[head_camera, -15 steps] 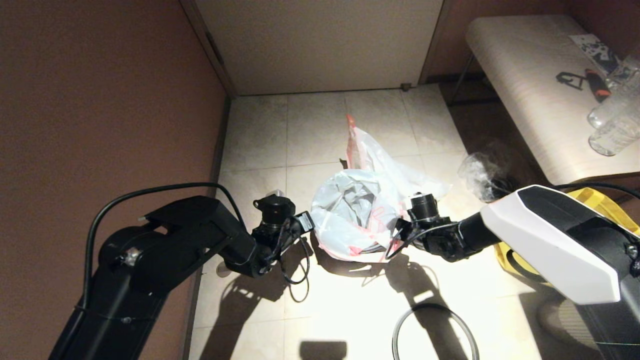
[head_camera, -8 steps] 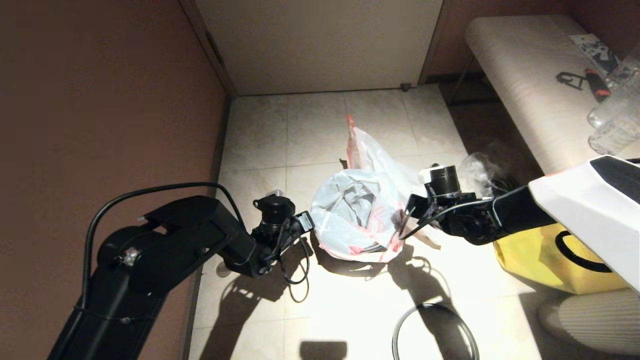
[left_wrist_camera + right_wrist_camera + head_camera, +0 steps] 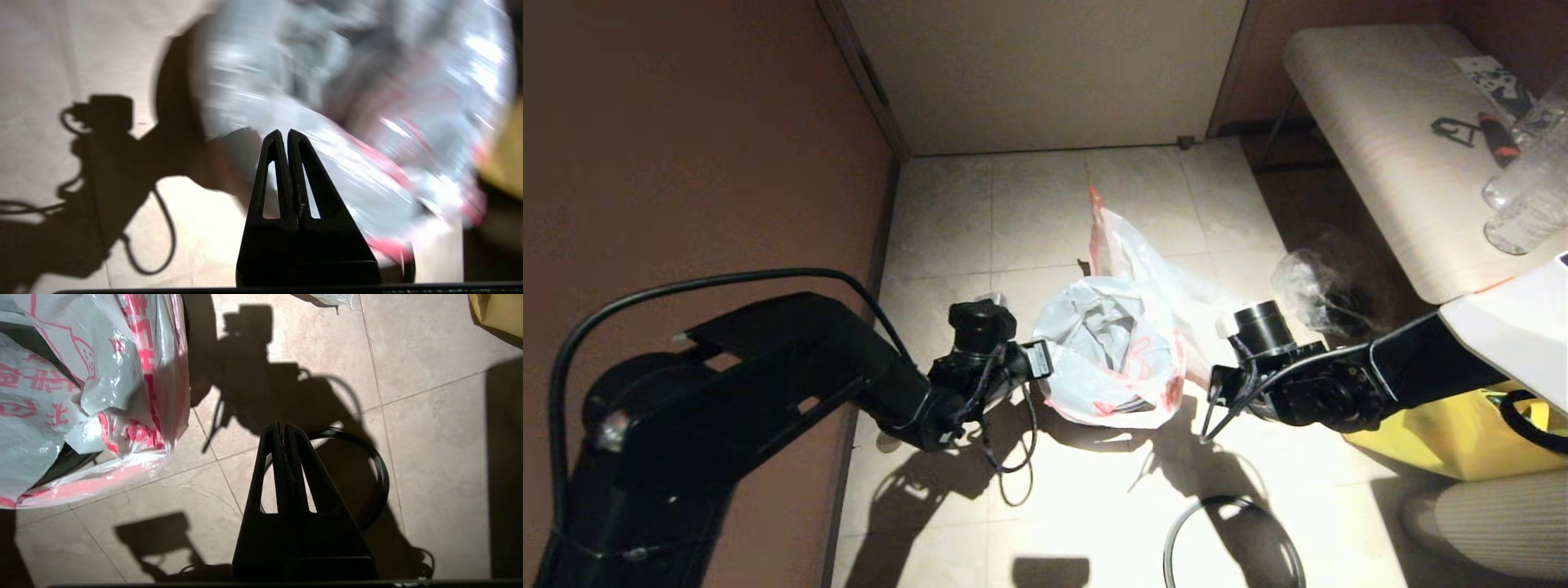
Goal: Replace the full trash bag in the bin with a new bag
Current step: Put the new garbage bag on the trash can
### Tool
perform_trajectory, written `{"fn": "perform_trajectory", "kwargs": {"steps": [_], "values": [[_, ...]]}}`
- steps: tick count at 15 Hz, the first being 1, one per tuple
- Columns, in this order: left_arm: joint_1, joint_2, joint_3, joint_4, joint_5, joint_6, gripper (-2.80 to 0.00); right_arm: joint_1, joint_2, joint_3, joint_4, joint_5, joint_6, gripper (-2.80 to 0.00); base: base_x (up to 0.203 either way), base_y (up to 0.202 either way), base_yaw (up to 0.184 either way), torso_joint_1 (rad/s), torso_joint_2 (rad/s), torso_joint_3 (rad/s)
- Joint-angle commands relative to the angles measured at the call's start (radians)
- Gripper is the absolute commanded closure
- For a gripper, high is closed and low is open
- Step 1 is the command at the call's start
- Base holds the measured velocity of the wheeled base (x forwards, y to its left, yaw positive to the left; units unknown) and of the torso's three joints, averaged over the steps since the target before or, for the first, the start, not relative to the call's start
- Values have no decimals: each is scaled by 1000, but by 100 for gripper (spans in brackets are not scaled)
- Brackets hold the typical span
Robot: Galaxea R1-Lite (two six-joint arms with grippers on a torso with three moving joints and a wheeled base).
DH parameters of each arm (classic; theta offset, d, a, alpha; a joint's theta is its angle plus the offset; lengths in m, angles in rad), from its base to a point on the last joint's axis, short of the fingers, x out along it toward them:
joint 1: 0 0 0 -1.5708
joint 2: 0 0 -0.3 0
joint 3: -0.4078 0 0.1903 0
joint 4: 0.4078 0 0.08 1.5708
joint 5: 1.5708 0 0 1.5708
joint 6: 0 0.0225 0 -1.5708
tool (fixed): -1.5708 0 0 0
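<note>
The bin [image 3: 1123,406] stands mid-floor with the new bag [image 3: 1107,359] draped in and over it. The full trash bag [image 3: 1127,245] lies behind it at 12 o'clock. The hoop [image 3: 1232,541] lies on the floor at 5 o'clock. The tote bag [image 3: 1462,433] sits at 3 o'clock, the bench [image 3: 1388,131] at 2 o'clock.

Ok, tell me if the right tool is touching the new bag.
Apart. The right wrist view shows the right tool shut over bare floor, with tile between it and the new bag.

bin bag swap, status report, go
Left gripper and right gripper shut, empty, either side of the bin. New bag draped over it. Black hoop loose on the floor.
</note>
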Motion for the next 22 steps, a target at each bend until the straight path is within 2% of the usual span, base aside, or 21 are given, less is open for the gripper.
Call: {"fn": "perform_trajectory", "kwargs": {"steps": [1, 5, 7, 10, 12, 13, 14, 15, 22], "values": [[-57, -79, -95, 171, 6, 54, 0, 2, -27, 39, -5, -10, 4, 0, 0, 0, 0, 0, 0, 0], [-97, 53, -588, 590, 13, 95, 0, -30, -30, 126, -48, -19, 36, 0, 0, 0, 0, 0, 0, 0], [-107, 166, -762, 683, 0, 164, 0, -32, -40, 209, -134, -18, 67, 0, 0, 0, 0, 0, 0, 0], [-105, 366, -781, 627, -21, 298, 0, -30, -89, 331, -244, -13, 73, 0, 0, 0, 0, 0, 0, 0], [-86, 459, -779, 506, -57, 377, 0, -29, -133, 360, -257, -8, 75, 0, 0, 0, 0, 0, 0, 0], [-77, 498, -779, 415, -97, 393, 0, -27, -160, 365, -257, -3, 75, 0, 0, 0, 0, 0, 0, 0], [-69, 513, -779, 384, -134, 407, 0, -26, -178, 367, -257, 4, 74, 0, 0, 0, 0, 0, 0, 0], [-60, 513, -779, 399, -148, 425, 0, -25, -210, 367, -256, 19, 73, 0, 0, 0, 0, 0, 0, 0], [-64, 469, -777, 388, -149, 422, 0, -21, -243, 389, -256, 42, 70, 0, 0, 0, 0, 0, 0, 0]]}}
